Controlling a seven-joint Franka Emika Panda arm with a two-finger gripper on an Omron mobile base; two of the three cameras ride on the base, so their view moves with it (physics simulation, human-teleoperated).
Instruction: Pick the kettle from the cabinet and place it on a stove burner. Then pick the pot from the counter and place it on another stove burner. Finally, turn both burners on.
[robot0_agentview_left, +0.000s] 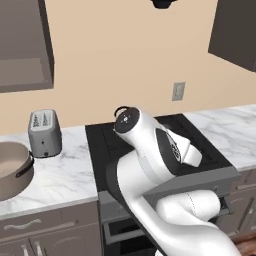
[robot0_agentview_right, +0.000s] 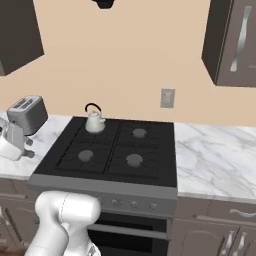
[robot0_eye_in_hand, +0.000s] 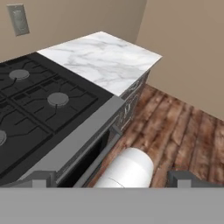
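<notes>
The kettle (robot0_agentview_right: 94, 120) already sits on the cooktop's (robot0_agentview_right: 150, 150) back-left burner. The pot (robot0_agentview_left: 11, 170) waits on the worktop (robot0_agentview_left: 60, 175) left of the cooktop, beside the toaster (robot0_agentview_left: 45, 133). Jaws released, empty. Pot placement and both burners remain.

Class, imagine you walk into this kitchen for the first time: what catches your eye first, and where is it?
The small white kettle stands on the back left burner of the black cooktop. Left of the stove, on the marble counter, sit a grey toaster and the wide tan pot at the picture's edge. The white arm folds low before the oven, its gripper open over the wooden floor.
</notes>
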